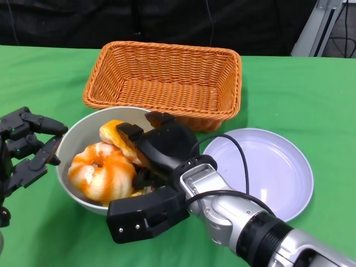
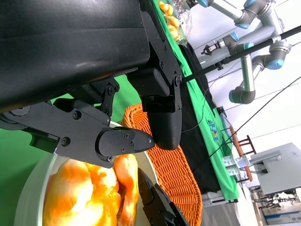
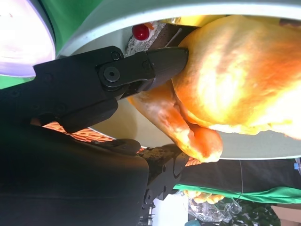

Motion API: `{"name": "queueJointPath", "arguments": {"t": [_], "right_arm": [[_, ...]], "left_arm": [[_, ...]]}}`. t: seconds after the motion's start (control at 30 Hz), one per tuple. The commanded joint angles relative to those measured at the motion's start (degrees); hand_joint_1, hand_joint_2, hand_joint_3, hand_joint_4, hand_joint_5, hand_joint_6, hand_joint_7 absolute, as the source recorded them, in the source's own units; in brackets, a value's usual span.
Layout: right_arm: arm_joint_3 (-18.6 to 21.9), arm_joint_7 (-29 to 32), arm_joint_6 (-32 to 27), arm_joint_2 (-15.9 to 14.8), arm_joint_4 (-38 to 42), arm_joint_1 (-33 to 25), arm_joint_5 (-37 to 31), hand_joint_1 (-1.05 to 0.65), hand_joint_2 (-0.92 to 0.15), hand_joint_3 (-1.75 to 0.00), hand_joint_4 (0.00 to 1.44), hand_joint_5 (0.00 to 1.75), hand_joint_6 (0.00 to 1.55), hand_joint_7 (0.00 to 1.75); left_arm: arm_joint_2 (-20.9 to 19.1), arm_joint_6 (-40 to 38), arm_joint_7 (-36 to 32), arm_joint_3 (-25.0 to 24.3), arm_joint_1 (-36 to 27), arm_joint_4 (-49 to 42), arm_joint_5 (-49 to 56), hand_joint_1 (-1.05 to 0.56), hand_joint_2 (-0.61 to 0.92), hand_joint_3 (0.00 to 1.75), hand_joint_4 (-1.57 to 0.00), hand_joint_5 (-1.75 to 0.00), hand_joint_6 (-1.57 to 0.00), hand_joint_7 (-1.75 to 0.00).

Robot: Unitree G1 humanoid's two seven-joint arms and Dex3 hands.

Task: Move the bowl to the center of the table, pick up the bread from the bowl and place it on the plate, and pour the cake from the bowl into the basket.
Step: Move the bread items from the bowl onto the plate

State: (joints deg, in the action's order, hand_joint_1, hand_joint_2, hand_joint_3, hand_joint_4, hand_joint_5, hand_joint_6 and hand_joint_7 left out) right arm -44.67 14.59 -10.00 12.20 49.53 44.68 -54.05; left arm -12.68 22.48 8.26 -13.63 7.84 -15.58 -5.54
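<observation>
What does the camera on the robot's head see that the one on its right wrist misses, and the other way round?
Only the head view shows the whole layout: the left hand nearly shut beside the bowl, the ring-shaped pastry, and the whole empty basket and plate. Only the right wrist view shows a red cherry-like piece deep in the bowl, plus the room beyond the table. Both show the right hand reaching into the bowl, its fingers against the bread.
</observation>
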Motion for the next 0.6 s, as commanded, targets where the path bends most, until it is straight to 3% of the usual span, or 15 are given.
{"name": "queueJointPath", "arguments": {"t": [0.03,0.6], "right_arm": [[-0.4,0.0,0.7,2.4,1.9,1.1,0.9,-0.49,-0.9,-0.01,0.68,0.15,0.57,0.05],[-2.5,1.2,3.7,0.7,0.6,1.2,0.0,-0.42,-0.89,0.0,0.76,0.13,0.58,0.0]], "left_arm": [[-0.6,0.5,-0.7,-0.2,0.2,-0.4,0.5,-0.23,0.86,0.43,-0.82,-1.53,-0.84,-1.09],[-0.1,0.1,-1.6,-0.2,0.7,-0.5,1.1,-0.24,0.85,0.44,-0.83,-1.47,-0.82,-1.11]]}}
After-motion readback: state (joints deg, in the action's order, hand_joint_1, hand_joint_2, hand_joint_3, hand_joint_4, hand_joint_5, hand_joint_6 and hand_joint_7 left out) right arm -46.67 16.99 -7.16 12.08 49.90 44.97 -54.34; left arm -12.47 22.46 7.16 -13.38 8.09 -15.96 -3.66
